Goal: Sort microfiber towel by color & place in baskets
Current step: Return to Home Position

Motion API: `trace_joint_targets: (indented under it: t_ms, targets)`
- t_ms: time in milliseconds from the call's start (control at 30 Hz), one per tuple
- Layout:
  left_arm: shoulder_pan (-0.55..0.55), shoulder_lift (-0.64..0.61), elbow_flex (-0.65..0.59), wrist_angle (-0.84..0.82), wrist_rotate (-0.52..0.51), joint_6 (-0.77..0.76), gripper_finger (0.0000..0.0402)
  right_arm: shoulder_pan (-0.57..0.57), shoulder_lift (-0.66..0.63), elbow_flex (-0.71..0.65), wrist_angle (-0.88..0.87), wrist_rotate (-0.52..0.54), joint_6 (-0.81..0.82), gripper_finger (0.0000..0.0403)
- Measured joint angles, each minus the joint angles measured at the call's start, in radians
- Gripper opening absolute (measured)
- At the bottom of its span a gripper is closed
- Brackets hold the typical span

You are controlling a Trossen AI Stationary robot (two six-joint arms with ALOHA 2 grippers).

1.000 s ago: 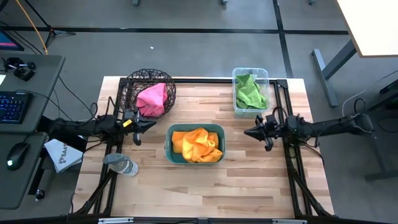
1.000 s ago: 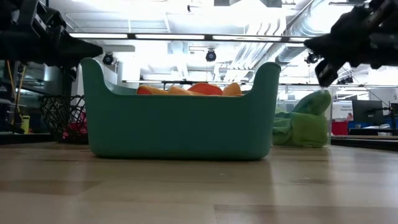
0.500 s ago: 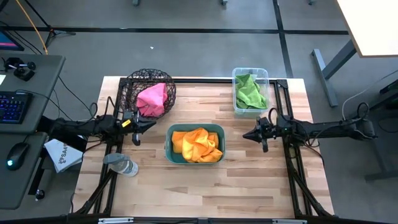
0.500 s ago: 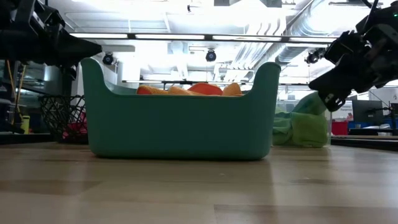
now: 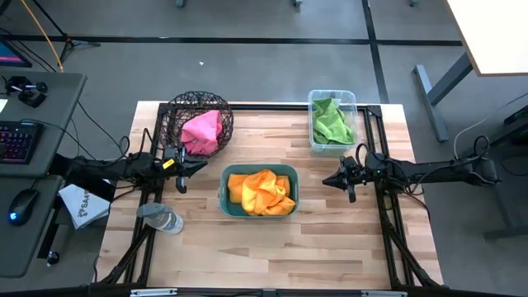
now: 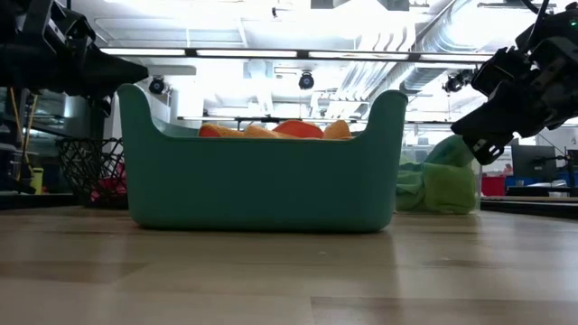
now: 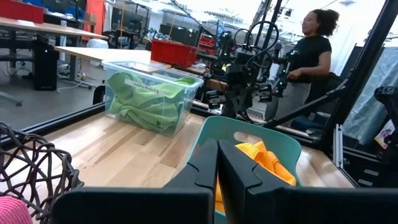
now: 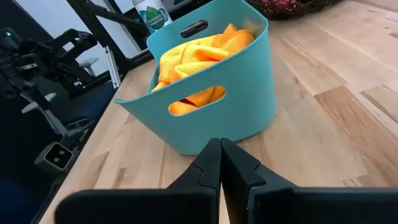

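Observation:
An orange towel (image 5: 261, 190) fills the teal tub (image 5: 224, 200) at the table's middle. A pink towel (image 5: 201, 129) lies in the dark wire basket (image 5: 175, 115) at the far left. A lime green towel (image 5: 332, 120) sits in the clear bin (image 5: 313, 147) at the far right. My left gripper (image 5: 200, 165) hovers shut, left of the tub, between it and the wire basket. My right gripper (image 5: 326, 180) hovers shut, right of the tub, its fingers (image 8: 219, 163) pointing at the tub's handle slot (image 8: 196, 99).
A clear plastic bottle (image 5: 160, 219) lies near the table's left edge, and a white printed packet (image 5: 82, 206) sits just off that edge. Bare wood stretches along the near side (image 5: 272, 247). A person (image 7: 314, 50) stands in the room beyond the table.
My right gripper has moved a little toward the teal tub and dipped lower, its tips tipping downward. It stays shut. The towels and baskets have stayed where they were.

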Motion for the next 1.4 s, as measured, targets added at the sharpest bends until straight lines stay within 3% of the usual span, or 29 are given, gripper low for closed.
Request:
trace_joint_targets:
  t_ms: [133,300,500,767,1000,1400]
  targets:
    - [0.000,0.000,0.000,0.000,0.000,0.000,0.0000,0.002,-0.044,0.000,-0.039,0.000,0.000,0.0000]
    - [0.000,0.000,0.000,0.000,0.000,0.000,0.0000,-0.002,-0.251,0.000,-0.161,0.001,0.000,0.0000]
    - [0.000,0.000,0.000,-0.001,-0.001,0.000,0.0000,-0.014,-0.484,0.000,-0.152,0.025,-0.121,0.0000]
    - [0.000,0.007,0.000,0.001,-0.003,0.000,0.0000,0.036,-0.485,0.000,-0.181,0.120,-0.482,0.0000]
    - [0.000,0.008,0.000,0.000,-0.003,0.000,0.0000,0.090,-0.485,0.000,-0.188,0.169,-0.347,0.0000]
    - [0.000,0.008,0.000,0.000,-0.004,0.000,0.0000,0.091,-0.469,0.000,-0.189,0.175,-0.346,0.0000]
